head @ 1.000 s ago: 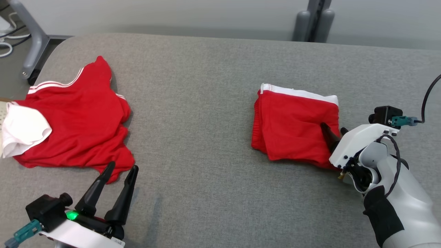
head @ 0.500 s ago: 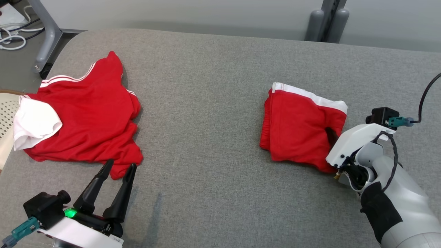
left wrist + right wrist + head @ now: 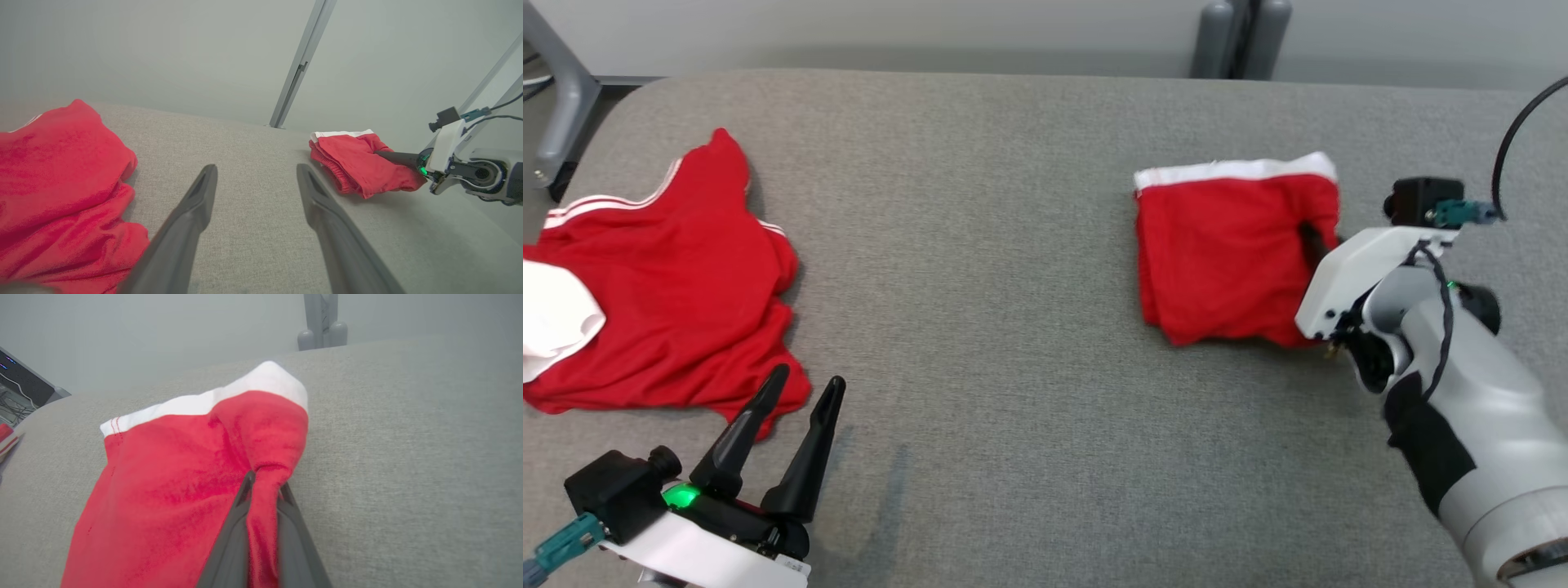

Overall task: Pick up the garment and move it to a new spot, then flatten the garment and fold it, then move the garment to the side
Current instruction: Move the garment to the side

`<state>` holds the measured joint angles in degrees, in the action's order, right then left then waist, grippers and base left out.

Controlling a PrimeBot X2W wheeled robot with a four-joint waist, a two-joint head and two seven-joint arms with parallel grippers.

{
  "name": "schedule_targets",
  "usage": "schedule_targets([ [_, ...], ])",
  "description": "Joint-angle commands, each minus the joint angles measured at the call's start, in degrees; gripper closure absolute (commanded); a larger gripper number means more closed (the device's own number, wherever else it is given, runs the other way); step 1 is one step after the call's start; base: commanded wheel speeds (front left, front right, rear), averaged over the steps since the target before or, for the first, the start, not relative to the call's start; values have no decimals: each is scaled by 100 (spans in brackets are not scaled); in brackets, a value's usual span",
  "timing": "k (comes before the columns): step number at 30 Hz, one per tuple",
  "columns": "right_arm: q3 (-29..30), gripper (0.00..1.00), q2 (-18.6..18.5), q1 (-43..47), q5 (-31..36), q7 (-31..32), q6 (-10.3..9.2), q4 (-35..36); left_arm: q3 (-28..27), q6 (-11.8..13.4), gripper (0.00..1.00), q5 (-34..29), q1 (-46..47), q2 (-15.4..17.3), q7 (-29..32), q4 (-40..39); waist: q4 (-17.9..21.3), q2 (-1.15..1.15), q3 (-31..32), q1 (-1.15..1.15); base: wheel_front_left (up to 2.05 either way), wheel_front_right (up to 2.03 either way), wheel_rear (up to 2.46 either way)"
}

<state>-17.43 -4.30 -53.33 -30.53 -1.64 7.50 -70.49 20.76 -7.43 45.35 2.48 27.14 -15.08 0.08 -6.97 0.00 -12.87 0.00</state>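
The garment (image 3: 1225, 245) is a folded red piece with a white band along its far edge, lying at the right of the grey table (image 3: 1013, 245). My right gripper (image 3: 1316, 238) is shut on its right edge. In the right wrist view the red garment (image 3: 171, 477) is pinched into a ridge between the two fingers of my right gripper (image 3: 265, 479). The left wrist view shows the garment (image 3: 359, 163) with my right gripper (image 3: 381, 153) at its side. My left gripper (image 3: 806, 380) stands open and empty at the lower left, as my left gripper (image 3: 256, 168) also does from the wrist.
A second red garment (image 3: 662, 278) with white stripes and a white sleeve lies spread at the table's left, just beyond my left fingers, and this second red garment (image 3: 53, 163) fills the left of the left wrist view. A grey post (image 3: 1229, 37) stands behind the table's far edge.
My right gripper has shut on the garment's right edge, bunching the cloth there. The head camera has shifted, so the whole picture sits differently. The left gripper stays open.
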Motion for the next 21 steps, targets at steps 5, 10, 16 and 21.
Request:
schedule_targets([
  [5,-3,100,-241,-463,431,-132,0,-132,-96,-10,0,-45,-57,119,-5,-315,287,0,-291,0,0,0,0],
  [10,107,100,-371,-918,870,-103,-1,-227,-128,-10,0,-27,-41,299,-5,-574,510,0,-608,0,0,0,0],
  [16,328,100,-467,-1370,1430,-34,-1,-298,-235,-10,0,27,-73,474,-6,-877,758,0,-958,0,0,0,0],
  [21,559,100,-408,-1608,1761,-47,-1,-312,-299,-10,0,19,-134,587,-6,-1076,966,0,-1132,0,0,0,0],
])
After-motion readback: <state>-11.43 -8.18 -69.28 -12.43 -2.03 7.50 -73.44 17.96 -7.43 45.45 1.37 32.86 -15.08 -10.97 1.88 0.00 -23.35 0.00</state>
